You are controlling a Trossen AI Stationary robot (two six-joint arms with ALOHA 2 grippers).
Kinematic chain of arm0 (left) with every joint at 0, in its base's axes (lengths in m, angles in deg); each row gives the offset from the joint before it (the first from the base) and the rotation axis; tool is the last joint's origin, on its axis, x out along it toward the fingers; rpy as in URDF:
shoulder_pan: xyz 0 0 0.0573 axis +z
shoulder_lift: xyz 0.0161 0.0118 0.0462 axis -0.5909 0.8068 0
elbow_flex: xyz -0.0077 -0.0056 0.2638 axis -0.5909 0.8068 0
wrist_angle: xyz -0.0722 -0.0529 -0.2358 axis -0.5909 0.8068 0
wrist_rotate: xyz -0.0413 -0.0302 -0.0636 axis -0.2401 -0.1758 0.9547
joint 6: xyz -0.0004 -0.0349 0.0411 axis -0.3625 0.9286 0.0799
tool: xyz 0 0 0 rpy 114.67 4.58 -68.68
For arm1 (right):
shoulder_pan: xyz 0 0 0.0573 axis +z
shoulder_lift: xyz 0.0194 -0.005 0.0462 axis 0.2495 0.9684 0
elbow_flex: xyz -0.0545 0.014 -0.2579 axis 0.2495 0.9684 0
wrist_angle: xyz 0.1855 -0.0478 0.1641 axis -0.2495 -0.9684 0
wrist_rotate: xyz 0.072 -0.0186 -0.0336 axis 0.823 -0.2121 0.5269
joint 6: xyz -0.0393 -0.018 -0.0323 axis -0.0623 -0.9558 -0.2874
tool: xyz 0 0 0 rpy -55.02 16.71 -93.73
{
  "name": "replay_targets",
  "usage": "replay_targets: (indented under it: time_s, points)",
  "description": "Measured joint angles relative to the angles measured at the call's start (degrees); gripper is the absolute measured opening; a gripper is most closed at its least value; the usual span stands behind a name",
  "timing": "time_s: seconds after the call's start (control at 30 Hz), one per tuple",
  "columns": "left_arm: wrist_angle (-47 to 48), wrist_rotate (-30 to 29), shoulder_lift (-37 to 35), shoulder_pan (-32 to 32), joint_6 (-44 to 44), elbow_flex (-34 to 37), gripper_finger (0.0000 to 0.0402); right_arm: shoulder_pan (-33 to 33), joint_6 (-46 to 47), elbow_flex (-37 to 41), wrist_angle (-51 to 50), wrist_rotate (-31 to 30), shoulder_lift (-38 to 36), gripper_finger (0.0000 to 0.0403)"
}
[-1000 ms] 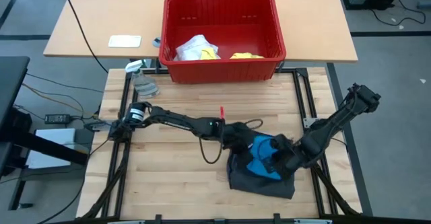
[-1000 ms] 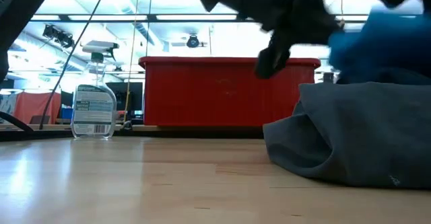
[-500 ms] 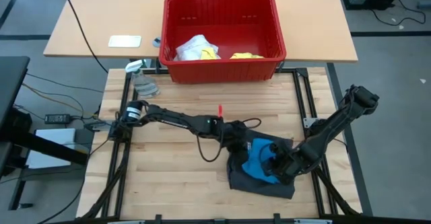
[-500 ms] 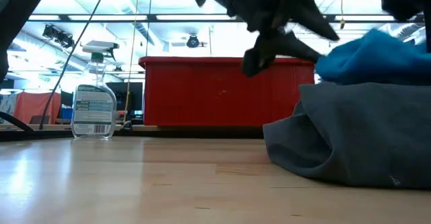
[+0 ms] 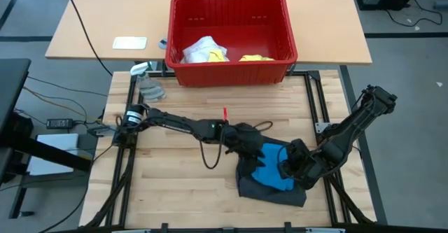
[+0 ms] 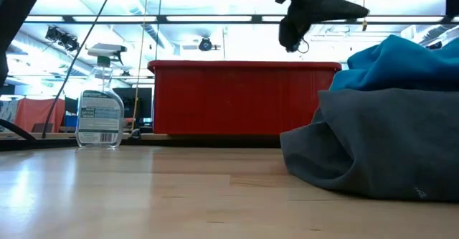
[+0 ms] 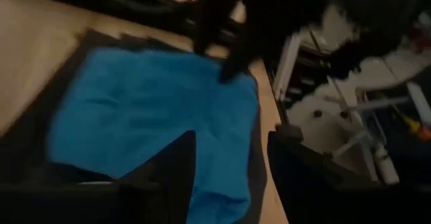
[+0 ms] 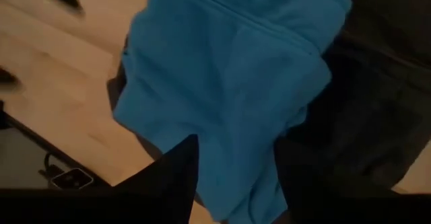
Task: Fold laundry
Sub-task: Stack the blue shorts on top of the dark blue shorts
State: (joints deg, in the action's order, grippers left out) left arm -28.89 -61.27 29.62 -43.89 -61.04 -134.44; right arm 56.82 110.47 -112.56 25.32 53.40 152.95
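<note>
**Ana:** High view first: the bright blue piece (image 5: 271, 171) lies crumpled on top of the dark grey shorts (image 5: 269, 189), down at about five o'clock on the wooden table (image 5: 175, 184).

**Ben:** And the left gripper (image 5: 246, 143)?

**Ana:** It hangs at the blue cloth's ten o'clock edge. From its wrist camera the two fingers (image 7: 176, 163) stand apart with blue cloth showing between them, nothing pinched.

**Ben:** The right one?

**Ana:** The right gripper (image 5: 292, 164) sits at the three o'clock side of the pile. Its fingers (image 8: 176, 173) are spread too, above the blue piece, gripping nothing.

**Ben:** Anything at the back?

**Ana:** The red basket (image 5: 231, 38) at twelve o'clock holds yellow cloth (image 5: 255, 57) and a pale bundle (image 5: 203, 51). A spray bottle (image 6: 100, 99) stands at ten o'clock.
</note>
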Motion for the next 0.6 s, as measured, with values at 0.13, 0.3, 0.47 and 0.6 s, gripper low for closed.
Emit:
replay_targets:
  time_s: [0.13, 0.3, 0.47, 0.6]
  points:
    - [-1.3, 0.6, 2.4, -1.5, -2.6, 0.0, 0.0177, 0.0, -2.8, -2.4, -2.0, -1.1, 0.1, 0.0191]
    - [-0.7, 0.5, 5.3, -2.4, -6.1, 0.1, 0.0174, 0.0, -9.8, -5.7, -2.7, -6.1, 0.1, 0.018]
    - [-1.1, 0.5, 8.0, -2.5, -6.9, 0.1, 0.0173, 0.2, -24.3, -4.2, 4.9, -11.4, 2.7, 0.0171]
    - [1.5, 0.4, 8.3, -2.5, -6.9, 0.1, 0.0173, 0.7, -23.1, 0.5, 7.6, -8.0, 7.0, 0.016]
